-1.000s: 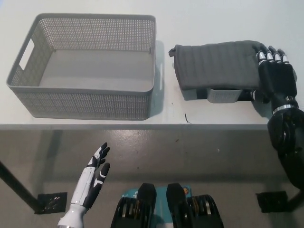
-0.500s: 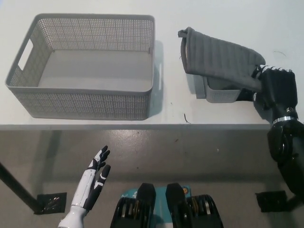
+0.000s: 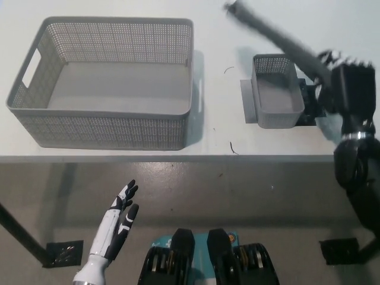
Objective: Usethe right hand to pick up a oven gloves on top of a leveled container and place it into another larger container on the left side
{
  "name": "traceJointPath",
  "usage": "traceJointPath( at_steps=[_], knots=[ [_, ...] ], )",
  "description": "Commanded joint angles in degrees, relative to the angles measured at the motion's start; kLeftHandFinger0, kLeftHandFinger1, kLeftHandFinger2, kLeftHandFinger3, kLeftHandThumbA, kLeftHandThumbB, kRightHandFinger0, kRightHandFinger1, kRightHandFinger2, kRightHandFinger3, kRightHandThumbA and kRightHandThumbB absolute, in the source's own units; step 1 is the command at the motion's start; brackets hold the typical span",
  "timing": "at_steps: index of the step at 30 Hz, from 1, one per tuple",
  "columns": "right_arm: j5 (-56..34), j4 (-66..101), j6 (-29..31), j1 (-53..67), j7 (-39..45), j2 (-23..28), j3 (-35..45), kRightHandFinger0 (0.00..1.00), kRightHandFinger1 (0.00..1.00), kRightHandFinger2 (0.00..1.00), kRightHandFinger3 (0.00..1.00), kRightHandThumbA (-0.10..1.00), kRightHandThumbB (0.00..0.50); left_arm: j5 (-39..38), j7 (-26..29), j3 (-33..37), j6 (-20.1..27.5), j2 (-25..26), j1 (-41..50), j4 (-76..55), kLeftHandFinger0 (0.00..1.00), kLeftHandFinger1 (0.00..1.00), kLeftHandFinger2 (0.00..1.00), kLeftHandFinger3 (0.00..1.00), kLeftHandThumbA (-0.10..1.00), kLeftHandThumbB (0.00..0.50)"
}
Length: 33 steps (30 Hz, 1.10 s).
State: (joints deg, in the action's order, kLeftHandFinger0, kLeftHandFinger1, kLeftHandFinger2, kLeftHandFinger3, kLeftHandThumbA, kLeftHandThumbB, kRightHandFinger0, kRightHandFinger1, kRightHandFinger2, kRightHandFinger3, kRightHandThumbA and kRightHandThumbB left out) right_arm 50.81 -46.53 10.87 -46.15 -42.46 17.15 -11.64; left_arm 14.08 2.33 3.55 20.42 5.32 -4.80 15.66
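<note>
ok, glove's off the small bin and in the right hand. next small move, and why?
Probably carry it left. The right hand grips the oven glove by one end, lifted clear of the small container, which now shows empty. The large basket sits to the left, open and empty, so swing over it before releasing. The left hand rests low, out of the way.

Two grey baskets are seen on one white table (image 3: 225,145): a large basket (image 3: 107,127) at about 10 o'clock and a small basket (image 3: 274,119) at about 2 o'clock. One grey glove (image 3: 279,37) is counted, at 1 o'clock. Two robot hands are counted: one black hand (image 3: 350,89) at 3 o'clock and one white hand (image 3: 119,219) at 7 o'clock.
</note>
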Motion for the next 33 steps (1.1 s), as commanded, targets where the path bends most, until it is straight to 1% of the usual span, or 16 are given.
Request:
traceJointPath(
  at_steps=[1,2,4,6,9,12,13,14,16,18,21,24,27,29,30,33],
  knots=[
    [-4.1,9.9,9.4,-11.6,-10.3,4.7,4.3,0.0,0.13,0.54,0.66,-0.1,0.091,0.5,1.3,-0.2,2.4,0.3,-2.0,-2.3,1.0,1.0,1.0,1.0,1.0,0.083],
    [-4.7,11.7,9.5,-11.8,-8.7,4.9,4.8,0.0,0.15,0.58,0.69,-0.1,0.075,0.4,1.2,-0.2,2.6,0.4,-2.1,-2.1,1.0,1.0,1.0,1.0,1.0,0.085],
    [-5.6,14.5,9.9,-12.1,-6.7,4.9,5.3,0.0,0.16,0.61,0.73,-0.1,0.094,0.3,1.2,-0.2,2.7,0.4,-2.2,-1.9,1.0,1.0,1.0,1.0,1.0,0.089],
    [-4.3,17.7,8.1,-12.2,-5.4,4.6,5.1,0.0,0.13,0.59,0.72,-0.1,0.078,0.3,1.2,-0.2,2.7,0.4,-2.2,-1.9,1.0,1.0,1.0,1.0,1.0,0.092],
    [-5.0,20.6,8.1,-12.3,-2.9,3.7,4.6,0.0,0.14,0.62,0.69,-0.1,0.098,0.2,1.2,-0.3,2.7,0.4,-2.2,-1.9,1.0,1.0,1.0,1.0,1.0,0.092],
    [-4.6,22.3,7.6,-12.4,-0.1,2.9,3.1,0.0,0.09,0.54,0.59,-0.1,0.14,0.4,1.4,-0.3,2.9,0.3,-2.1,-1.8,1.0,1.0,1.0,1.0,1.0,0.09],
    [-3.7,22.3,7.1,-12.6,0.2,2.1,2.2,0.0,0.07,0.51,0.56,-0.1,0.13,0.4,1.4,-0.2,2.9,0.3,-2.0,-1.8,1.0,1.0,1.0,1.0,1.0,0.09],
    [-3.5,21.8,7.8,-12.9,0.0,1.8,1.5,0.0,0.06,0.5,0.57,-0.1,0.129,0.2,1.3,-0.2,2.9,0.2,-2.0,-1.8,1.0,1.0,1.0,1.0,1.0,0.088],
    [-3.2,21.6,6.3,-13.3,1.3,0.4,0.5,0.0,0.1,0.55,0.63,-0.1,0.168,0.5,1.3,-0.2,2.8,0.3,-2.0,-1.8,1.0,1.0,1.0,1.0,1.0,0.089],
    [-3.2,20.5,6.4,-14.0,1.3,-0.8,-0.3,0.0,0.12,0.57,0.64,-0.1,0.184,0.6,1.3,-0.2,2.6,0.4,-2.0,-1.9,1.0,1.0,1.0,1.0,1.0,0.091],
    [-3.2,19.7,6.0,-14.9,3.4,-2.5,-1.8,0.0,0.18,0.64,0.71,-0.1,0.158,0.5,1.2,-0.3,2.4,0.4,-2.0,-2.1,1.0,1.0,1.0,1.0,1.0,0.101],
    [-3.3,18.8,7.5,-15.9,3.8,-4.6,-3.5,0.0,0.19,0.62,0.74,-0.1,0.17,0.4,0.9,-0.2,1.8,0.4,-1.9,-2.5,1.0,1.0,1.0,1.0,1.0,0.105],
    [-1.5,17.3,6.9,-17.3,4.0,-6.9,-5.7,0.0,0.15,0.56,0.69,-0.1,0.151,0.6,1.1,-0.2,2.3,0.4,-1.9,-2.3,1.0,1.0,1.0,1.0,1.0,0.103],
    [-0.8,16.2,5.9,-18.1,4.4,-8.9,-7.2,0.0,0.15,0.56,0.67,-0.1,0.173,0.9,1.3,-0.1,2.3,0.3,-1.6,-2.2,1.0,1.0,1.0,1.0,1.0,0.106],
    [-0.3,15.5,5.7,-18.5,3.9,-9.6,-7.7,0.0,0.12,0.55,0.63,-0.1,0.177,1.0,1.4,-0.1,2.3,0.3,-1.5,-2.2,1.0,1.0,1.0,1.0,1.0,0.108],
    [0.5,11.8,5.4,-20.6,2.4,-12.3,-9.5,0.0,0.11,0.54,0.61,-0.1,0.169,0.9,1.1,0.0,2.1,0.4,-1.3,-2.7,1.0,1.0,1.0,1.0,1.0,0.105]
  ],
)
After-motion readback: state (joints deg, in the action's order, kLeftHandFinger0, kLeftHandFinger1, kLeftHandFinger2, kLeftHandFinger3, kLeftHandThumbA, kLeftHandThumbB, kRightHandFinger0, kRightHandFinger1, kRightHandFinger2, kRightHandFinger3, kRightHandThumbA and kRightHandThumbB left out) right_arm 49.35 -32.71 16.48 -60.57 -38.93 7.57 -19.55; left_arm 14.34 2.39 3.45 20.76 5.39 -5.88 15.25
